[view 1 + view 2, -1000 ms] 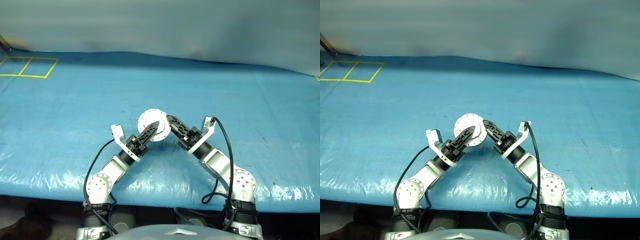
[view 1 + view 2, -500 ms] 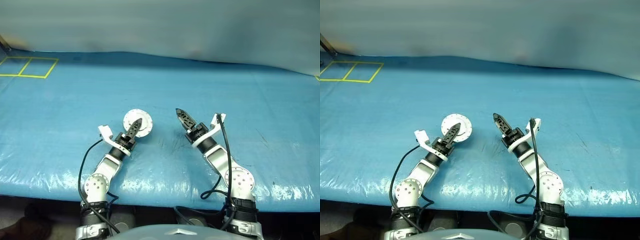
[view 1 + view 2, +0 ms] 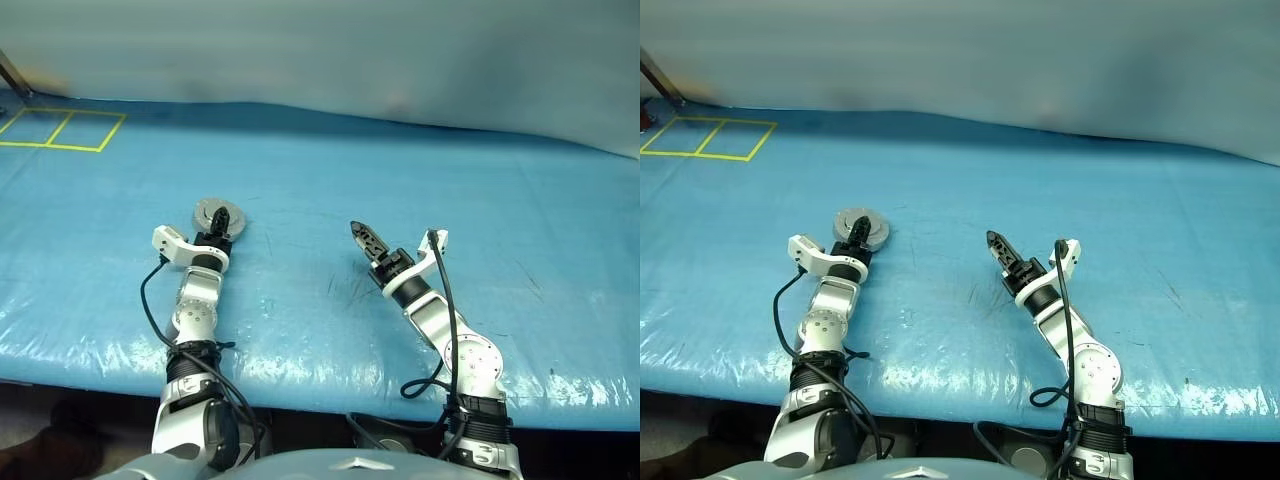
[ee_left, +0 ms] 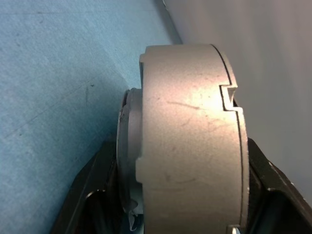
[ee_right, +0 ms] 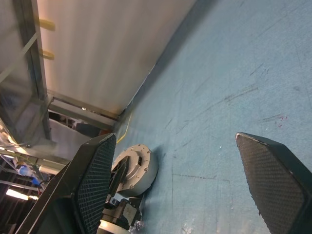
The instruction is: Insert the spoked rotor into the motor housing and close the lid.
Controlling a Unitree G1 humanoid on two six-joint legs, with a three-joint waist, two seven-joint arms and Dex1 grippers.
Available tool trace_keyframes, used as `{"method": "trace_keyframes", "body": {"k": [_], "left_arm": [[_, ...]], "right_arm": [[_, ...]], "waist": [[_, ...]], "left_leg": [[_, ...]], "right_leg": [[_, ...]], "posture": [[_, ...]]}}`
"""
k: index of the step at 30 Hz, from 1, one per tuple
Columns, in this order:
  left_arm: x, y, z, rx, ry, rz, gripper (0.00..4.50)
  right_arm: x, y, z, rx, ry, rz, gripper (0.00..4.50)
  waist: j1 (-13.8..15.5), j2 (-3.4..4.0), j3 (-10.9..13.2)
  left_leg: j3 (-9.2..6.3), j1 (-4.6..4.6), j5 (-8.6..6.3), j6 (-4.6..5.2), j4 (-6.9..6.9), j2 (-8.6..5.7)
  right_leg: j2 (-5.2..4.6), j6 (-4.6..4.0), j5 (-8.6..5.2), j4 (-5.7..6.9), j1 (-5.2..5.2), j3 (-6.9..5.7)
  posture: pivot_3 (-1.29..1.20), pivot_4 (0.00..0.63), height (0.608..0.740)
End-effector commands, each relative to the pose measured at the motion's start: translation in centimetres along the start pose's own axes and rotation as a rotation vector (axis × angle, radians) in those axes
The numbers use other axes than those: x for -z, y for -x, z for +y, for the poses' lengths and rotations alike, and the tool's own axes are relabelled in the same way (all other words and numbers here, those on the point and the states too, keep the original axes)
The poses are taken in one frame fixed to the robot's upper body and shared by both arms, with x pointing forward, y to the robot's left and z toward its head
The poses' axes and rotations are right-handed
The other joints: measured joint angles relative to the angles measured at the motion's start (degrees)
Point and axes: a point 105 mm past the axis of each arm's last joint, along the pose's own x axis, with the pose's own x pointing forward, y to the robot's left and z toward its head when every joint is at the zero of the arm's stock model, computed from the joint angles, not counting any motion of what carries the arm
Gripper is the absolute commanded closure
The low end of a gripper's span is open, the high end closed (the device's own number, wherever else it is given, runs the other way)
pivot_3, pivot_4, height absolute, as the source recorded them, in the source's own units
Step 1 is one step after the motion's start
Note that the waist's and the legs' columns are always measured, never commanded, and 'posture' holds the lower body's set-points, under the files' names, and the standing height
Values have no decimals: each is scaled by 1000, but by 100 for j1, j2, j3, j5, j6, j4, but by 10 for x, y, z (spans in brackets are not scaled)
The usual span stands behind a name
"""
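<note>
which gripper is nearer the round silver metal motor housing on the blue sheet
Left. The left gripper has its black fingers closed on either side of the round silver metal motor housing. The right gripper stands open and empty, well off to the housing's right.

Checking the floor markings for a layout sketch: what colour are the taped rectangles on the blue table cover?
Yellow outlines, clearest in the right eye view.

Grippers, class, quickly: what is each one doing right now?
Left gripper: shut on the round silver-grey metal motor housing with its lid, on the blue table.
Right gripper: open, holding nothing.
</note>
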Motion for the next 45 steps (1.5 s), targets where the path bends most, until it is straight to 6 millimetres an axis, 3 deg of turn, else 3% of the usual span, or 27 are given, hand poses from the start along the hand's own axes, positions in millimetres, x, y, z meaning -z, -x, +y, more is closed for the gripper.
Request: {"method": "trace_keyframes", "body": {"k": [1, 3, 6, 9, 13, 17, 21, 23, 25, 29, 34, 45], "left_arm": [[-9, 1, -1, 10, -29, -23, 825], [-16, 6, 3, 0, -52, -46, 154], [-46, 25, 15, -32, -134, -138, 154], [-64, 42, 24, -57, -203, -179, 154], [-78, 60, 31, -65, -332, -195, 154], [-80, 71, 24, -13, -437, -195, 154], [-63, 78, -9, 200, -618, -129, 154], [-41, 82, -37, 391, -794, -72, 154], [-23, 86, -50, 507, -904, -7, 154], [6, 92, -59, 650, -1046, 141, 154], [24, 95, -59, 684, -1042, 257, 154], [18, 87, -65, 624, -1070, 219, 154]], "right_arm": [[-7, 1, 8, -33, 13, -30, 335], [-7, 1, 8, -32, 12, -32, 335], [-7, 1, 7, -28, 8, -32, 335], [-5, -1, 5, -23, 12, -18, 335], [-2, -5, 4, -16, 51, 9, 335], [-1, -8, 4, -8, 184, 25, 335], [-6, -10, 5, -32, 393, 5, 335], [-16, -10, 2, -24, 597, -16, 335], [-21, -10, -1, -18, 741, -18, 335], [-18, -6, -3, -105, 824, 59, 335], [-22, -1, -11, -133, 911, 120, 335], [-29, 1, -24, -128, 1025, 180, 335]], "waist": [[-1, 3, -2], [-14, 4, -3], [-145, 6, -4], [-179, 7, -4], [-157, 6, -4], [-98, 3, -4], [-68, 3, -4], [-60, 3, -4], [-52, 4, -4], [-68, 5, -4], [-80, 4, -2], [-52, 4, -1]], "left_leg": [[0, 3, 0, 0, 0, 0], [0, 7, 2, 2, 0, 0], [2, 11, 4, 4, -1, 2], [3, 14, 4, 4, -7, 5], [3, 15, 4, 3, -8, 6], [3, 12, 6, 3, -2, 4], [4, 10, 8, 1, -1, 4], [6, 10, 8, 0, -3, 4], [8, 11, 8, -1, -5, 4], [11, 17, 9, -1, -15, 5], [10, 16, 9, -1, -23, 6], [11, 19, 11, 0, -20, 6]], "right_leg": [[0, 0, 0, 0, 3, 0], [0, -3, -1, 3, 6, 0], [0, -14, 0, 3, 6, 4], [2, -14, 2, 6, 2, 5], [4, -24, -4, 9, 2, 5], [2, -25, -4, 6, 4, 5], [2, -26, -3, 5, 1, 5], [2, -26, -3, 3, 0, 6], [2, -26, -3, 2, -1, 7], [2, -27, -3, 2, -1, 9], [2, -30, -6, 2, -3, 8], [2, -28, -5, 4, -1, 8]], "posture": [[0, 150, 740], [0, 150, 740], [0, 150, 740], [0, 150, 740], [0, 150, 740], [0, 150, 740], [0, 150, 740], [0, 150, 740], [0, 150, 740], [0, 150, 740], [0, 150, 740], [0, 150, 740]]}}
